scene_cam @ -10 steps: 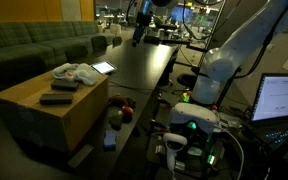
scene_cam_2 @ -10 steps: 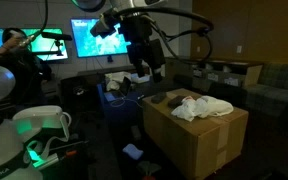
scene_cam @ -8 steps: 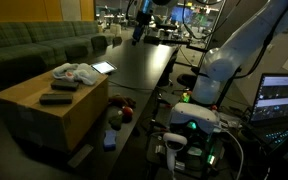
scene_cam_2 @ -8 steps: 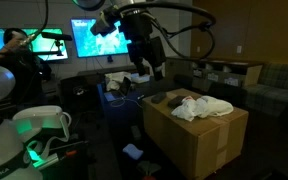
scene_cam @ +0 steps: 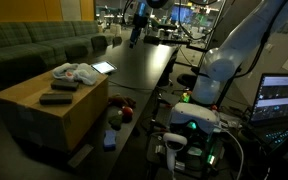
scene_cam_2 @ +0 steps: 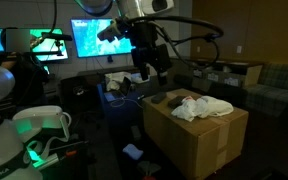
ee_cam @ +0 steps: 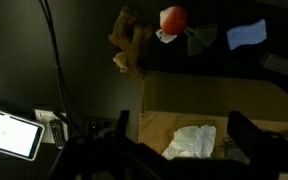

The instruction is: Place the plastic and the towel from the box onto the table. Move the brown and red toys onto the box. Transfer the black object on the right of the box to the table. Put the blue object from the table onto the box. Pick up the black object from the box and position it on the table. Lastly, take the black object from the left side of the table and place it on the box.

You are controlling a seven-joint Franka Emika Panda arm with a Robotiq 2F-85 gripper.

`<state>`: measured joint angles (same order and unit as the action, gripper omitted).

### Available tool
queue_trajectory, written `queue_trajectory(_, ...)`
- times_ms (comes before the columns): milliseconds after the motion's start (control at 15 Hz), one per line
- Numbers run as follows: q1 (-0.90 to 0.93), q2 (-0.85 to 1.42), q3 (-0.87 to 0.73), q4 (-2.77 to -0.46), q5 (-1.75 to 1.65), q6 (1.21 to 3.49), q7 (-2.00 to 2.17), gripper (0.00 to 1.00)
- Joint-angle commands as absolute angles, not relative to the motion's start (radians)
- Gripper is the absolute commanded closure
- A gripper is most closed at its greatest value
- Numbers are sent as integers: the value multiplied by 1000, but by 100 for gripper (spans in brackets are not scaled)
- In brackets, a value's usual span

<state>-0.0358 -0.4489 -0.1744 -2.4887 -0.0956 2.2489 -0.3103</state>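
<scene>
The cardboard box [scene_cam: 39, 110] [scene_cam_2: 196, 130] [ee_cam: 219, 100] carries a white towel with plastic [scene_cam: 74, 72] [scene_cam_2: 204, 106] [ee_cam: 192, 141] and two flat black objects [scene_cam: 64, 85] [scene_cam: 54, 99]. The brown toy [scene_cam: 114, 116] [ee_cam: 129, 42], the red toy [scene_cam: 126, 112] [ee_cam: 172, 17] and the blue object [scene_cam: 109, 140] [ee_cam: 246, 35] lie on the dark table beside the box. My gripper [scene_cam: 135, 36] [scene_cam_2: 150, 70] [ee_cam: 182, 150] hangs high above the box, open and empty.
A lit tablet [scene_cam: 103, 68] [ee_cam: 9, 132] lies on the dark table [scene_cam: 144, 65] near the box. A green piece [ee_cam: 202, 39] lies between the red toy and the blue object. The robot base [scene_cam: 189, 120] and a laptop [scene_cam: 279, 98] stand at the table's long side.
The arm has shifted slightly down and sideways above the box. The objects have not moved.
</scene>
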Motion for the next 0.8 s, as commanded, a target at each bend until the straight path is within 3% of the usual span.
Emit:
queue_trajectory(0, -14, -310, -196, -2378, -60, 2305, -407, 0)
queue_trajectory(733, -23, 129, -111, -2035, 58, 2453, -648, 0)
